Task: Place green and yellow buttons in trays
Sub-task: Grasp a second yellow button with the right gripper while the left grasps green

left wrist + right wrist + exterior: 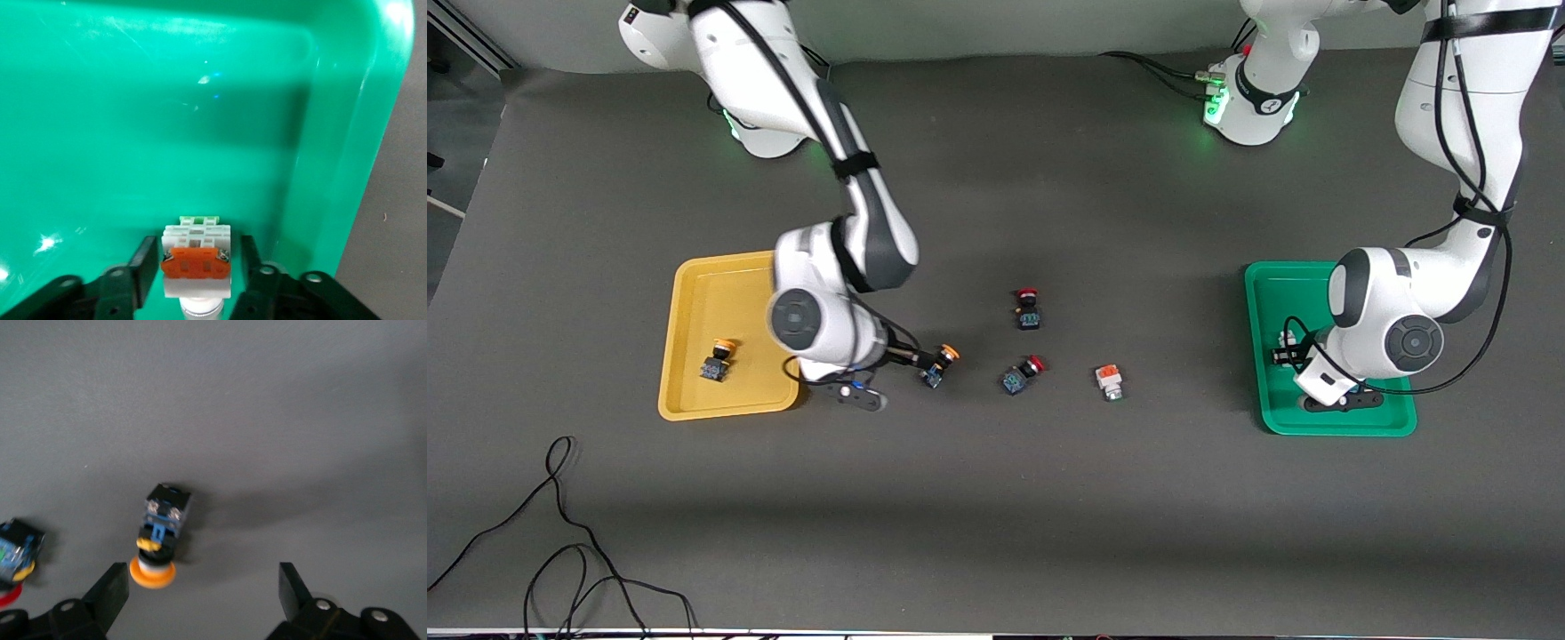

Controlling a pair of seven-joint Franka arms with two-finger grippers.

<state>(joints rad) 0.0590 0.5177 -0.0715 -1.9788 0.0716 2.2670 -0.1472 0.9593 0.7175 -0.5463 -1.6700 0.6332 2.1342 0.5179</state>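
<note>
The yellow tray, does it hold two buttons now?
No, the yellow tray holds one yellow-capped button; the other yellow-capped button lies on the table.

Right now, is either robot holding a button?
No firm hold shows. The left pincer brackets a white button inside the green tray, fingers apart from it. The right pincer is open over a yellow button.

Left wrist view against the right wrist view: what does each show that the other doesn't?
Only the left wrist view shows the green tray and a white-grey button between the left hand's open fingers, a gap on each side. Only the right wrist view shows a yellow-capped button on the mat, near one finger of the open right hand. Both show grey mat.
</note>
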